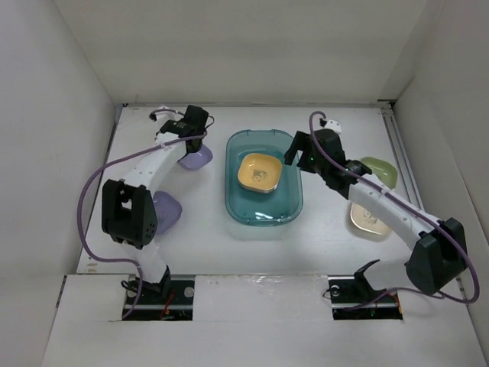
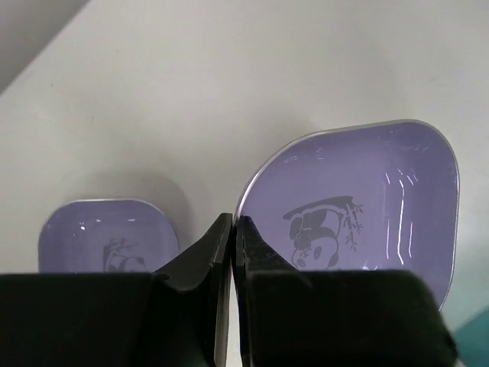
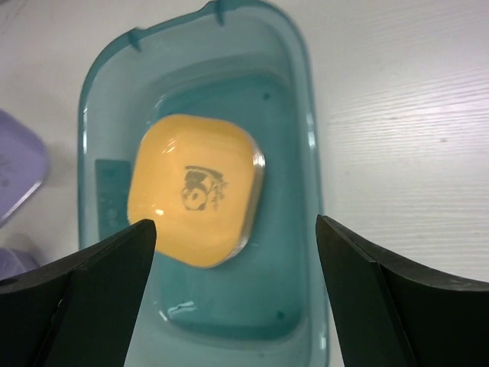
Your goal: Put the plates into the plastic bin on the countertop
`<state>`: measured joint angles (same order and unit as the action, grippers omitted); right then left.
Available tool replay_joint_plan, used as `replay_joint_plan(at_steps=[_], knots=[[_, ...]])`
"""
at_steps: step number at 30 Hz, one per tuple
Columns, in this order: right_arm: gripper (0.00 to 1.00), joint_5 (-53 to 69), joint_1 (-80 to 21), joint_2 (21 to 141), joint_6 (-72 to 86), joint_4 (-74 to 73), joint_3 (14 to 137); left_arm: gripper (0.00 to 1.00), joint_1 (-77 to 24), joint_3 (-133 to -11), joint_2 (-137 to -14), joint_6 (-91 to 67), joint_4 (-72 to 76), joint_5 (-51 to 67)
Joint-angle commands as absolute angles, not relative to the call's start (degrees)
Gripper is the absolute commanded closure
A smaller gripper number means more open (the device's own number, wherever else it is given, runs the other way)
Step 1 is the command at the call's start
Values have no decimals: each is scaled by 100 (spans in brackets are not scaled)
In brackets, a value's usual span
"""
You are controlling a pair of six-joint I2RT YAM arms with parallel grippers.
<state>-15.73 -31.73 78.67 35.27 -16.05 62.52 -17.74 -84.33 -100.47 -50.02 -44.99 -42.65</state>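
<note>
Left claw (image 2: 234,223): pinching rim of purple rounded-square plastic plate (image 2: 359,206); translucent teal plastic bin (image 1: 263,209) lies rightward. Right claw (image 3: 235,225): spread above bin.

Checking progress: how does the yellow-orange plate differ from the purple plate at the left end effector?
The yellow-orange rounded-square plastic plate lies ungripped inside the translucent teal plastic bin; the purple rounded-square plastic plate sits outside it, rim pinched by the shut left end effector. Both show a panda print.
</note>
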Motion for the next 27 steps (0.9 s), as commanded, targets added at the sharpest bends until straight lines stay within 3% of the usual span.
replay_joint_plan(at_steps=[1,7,11,16,26,27], knots=[[9,-1450,-2787,7401,3305,-1380,6100,100,-2361,-9139,-9440,-4932,-4860,-5255],[9,-1222,-1961,6699,3112,-1608,5810,100,-3093,-9817,-9325,-3623,-3931,-4950],[8,-1222,-1451,6311,2892,-1872,5687,100,-3094,-9598,-9114,-2305,-2761,-2723],[8,-835,-644,5889,2716,-2153,5564,100,-3094,-9448,-9456,-1873,-2286,-1074],[8,-545,87,5432,2487,-2417,5379,100,-3094,-9097,-10099,-1819,-1802,-71],[8,-545,88,5432,2435,-2417,5327,96,-3094,-9097,-10160,-1819,-1863,-70]])
